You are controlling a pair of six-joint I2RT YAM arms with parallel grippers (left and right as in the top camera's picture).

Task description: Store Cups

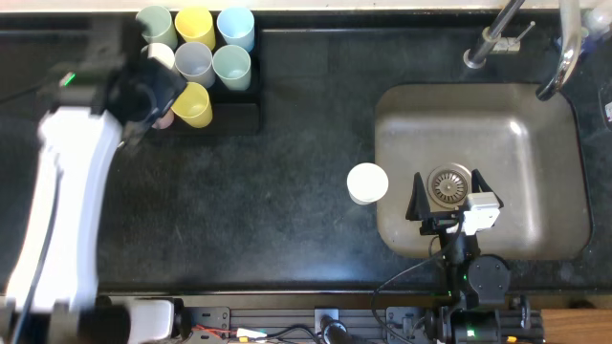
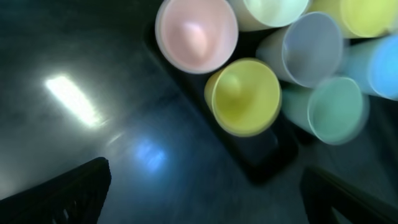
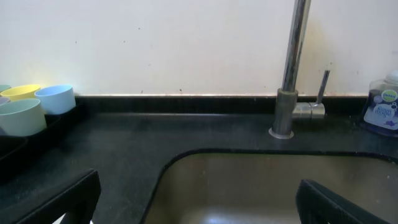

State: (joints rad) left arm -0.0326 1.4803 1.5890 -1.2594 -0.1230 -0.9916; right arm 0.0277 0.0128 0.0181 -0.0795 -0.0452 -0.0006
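Note:
A black tray [image 1: 244, 117] at the counter's back left holds several pastel cups, among them a yellow cup [image 1: 193, 103] [image 2: 244, 96] and a pink cup [image 2: 196, 34] at its front. My left gripper [image 2: 205, 205] hangs open above the tray's front end, over these two cups, with nothing between its fingers. A lone white cup [image 1: 367, 183] stands on the counter at the sink's left rim. My right gripper [image 1: 448, 196] [image 3: 199, 208] is open and empty over the sink [image 1: 535, 134], just right of the white cup.
A faucet [image 1: 497, 38] [image 3: 292, 68] stands behind the sink, and a soap bottle [image 3: 382, 106] is at the back right. The dark counter [image 1: 287, 210] lies bare between tray and sink. My white left arm [image 1: 67, 191] covers the left side.

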